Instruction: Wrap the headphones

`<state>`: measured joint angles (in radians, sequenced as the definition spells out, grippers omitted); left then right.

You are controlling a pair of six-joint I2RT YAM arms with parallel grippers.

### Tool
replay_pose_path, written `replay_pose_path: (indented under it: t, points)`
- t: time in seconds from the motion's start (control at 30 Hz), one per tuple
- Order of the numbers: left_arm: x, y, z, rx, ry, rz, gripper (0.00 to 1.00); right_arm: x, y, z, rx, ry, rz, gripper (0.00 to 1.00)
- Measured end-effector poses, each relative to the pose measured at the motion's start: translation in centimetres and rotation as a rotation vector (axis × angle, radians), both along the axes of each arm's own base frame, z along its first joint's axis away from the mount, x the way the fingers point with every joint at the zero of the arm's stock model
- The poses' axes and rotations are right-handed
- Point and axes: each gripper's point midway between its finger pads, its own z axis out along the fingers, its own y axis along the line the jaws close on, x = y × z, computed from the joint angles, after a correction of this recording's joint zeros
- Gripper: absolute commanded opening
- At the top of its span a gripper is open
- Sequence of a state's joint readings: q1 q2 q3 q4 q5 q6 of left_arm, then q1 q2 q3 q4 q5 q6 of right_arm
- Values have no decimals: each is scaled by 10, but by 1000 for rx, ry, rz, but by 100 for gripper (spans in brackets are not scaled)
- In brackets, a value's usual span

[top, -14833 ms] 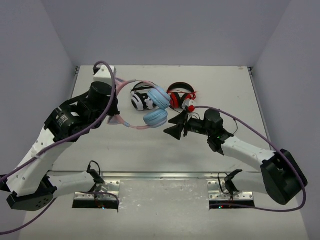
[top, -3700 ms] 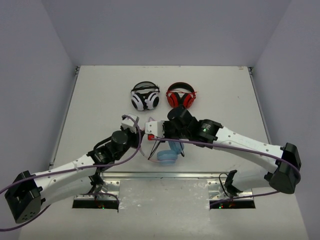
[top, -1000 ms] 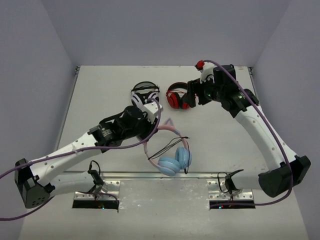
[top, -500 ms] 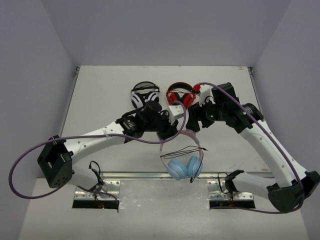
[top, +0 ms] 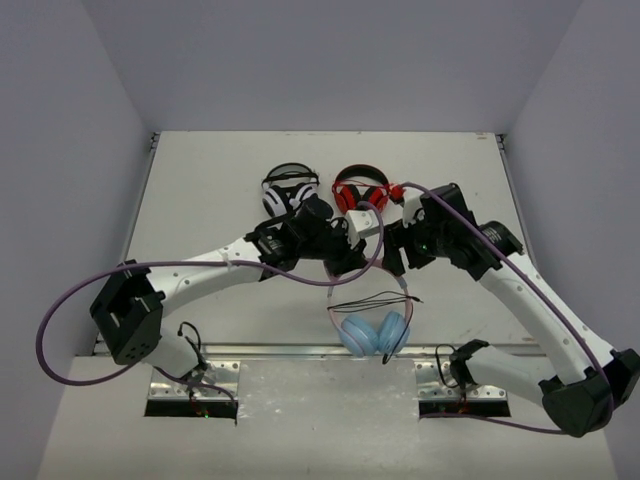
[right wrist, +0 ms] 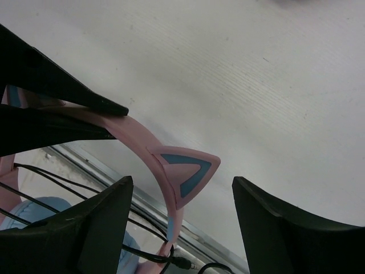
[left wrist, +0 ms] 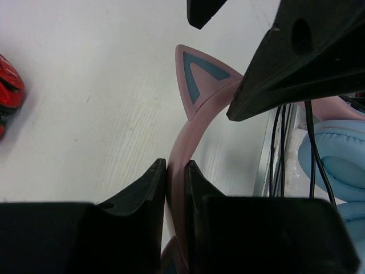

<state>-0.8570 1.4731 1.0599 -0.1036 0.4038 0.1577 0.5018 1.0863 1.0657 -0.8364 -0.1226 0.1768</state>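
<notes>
Left gripper (left wrist: pixel 175 171): clenched on the pink headband (left wrist: pixel 191 128) of the headphones (top: pixel 372 333), jaws nearly together with only the thin band between them. The grip sits just below one cat ear (left wrist: pixel 199 71).

Right gripper (right wrist: pixel 182 182): spread wide and holding nothing. Its jaws stand to either side of the cat ear, close to the left gripper. One finger crosses in front of the band in the left wrist view; contact cannot be told.

Landmark: red-and-black headphones (top: pixel 360 195), lying on the bench (top: pixel 200 200). White-and-black headphones (top: pixel 290 195) lie just beside them, on the left arm's side. The task's headphones are on the near side of the red-and-black pair, toward the arm bases. The band is closest to that pair. The light blue ear cups (top: pixel 375 333) are farthest from it, at the bench's near edge. Black cable (top: pixel 375 298) is wound in several strands across the headphones, from one side of the band to the other.

Handling, by judgement:
- Light plastic overall; a one-gripper hold looks enough.
- Band is springy and smooth, and could twist or slide in a narrow pinch.
- Cat ears look thin; poor places to squeeze.
- Cups are padded and soft, bulky for these jaws.
- Cable is limp and thin, easy to miss or snag. Best taken on a free stretch away from the plug, while the other gripper keeps the band.
</notes>
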Motion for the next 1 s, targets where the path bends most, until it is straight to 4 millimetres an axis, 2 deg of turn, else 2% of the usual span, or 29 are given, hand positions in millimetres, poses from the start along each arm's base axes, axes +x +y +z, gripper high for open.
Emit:
replay_pose_path:
  t: [0.17,0.3,0.47,0.57,0.6,0.67,0.7,0.83,0.9,0.97,1.0]
  points:
    - [7,-3,0,9,-13,12,0,-3,-4,0,9,-3,-42,68]
    - [8,-2,0,12,-21,15,0,-12,-7,-17,6,38,-58,67]
    - [13,-7,4,6,-33,17,0,-19,-8,-31,7,75,-67,47]
    - [15,-9,7,-5,-43,17,0,-18,-8,-32,10,71,-73,28]
    - [15,-9,7,-5,-42,18,0,-16,-9,-33,5,67,-80,18]
    - [17,-10,6,-4,-41,20,0,-14,-12,-34,-6,61,-97,8]
    - [19,-10,5,-1,-41,24,0,-13,-14,-34,-13,56,-102,4]
    - [23,-13,1,2,-35,36,0,-11,-18,-35,-33,46,-118,1]
    - [25,-14,1,-2,-35,46,4,-9,-20,-35,-42,36,-125,1]
    - [29,-15,2,-3,-34,65,15,-7,-22,-35,-52,26,-135,1]
    - [31,-15,2,-2,-35,76,24,-5,-23,-35,-55,15,-142,1]
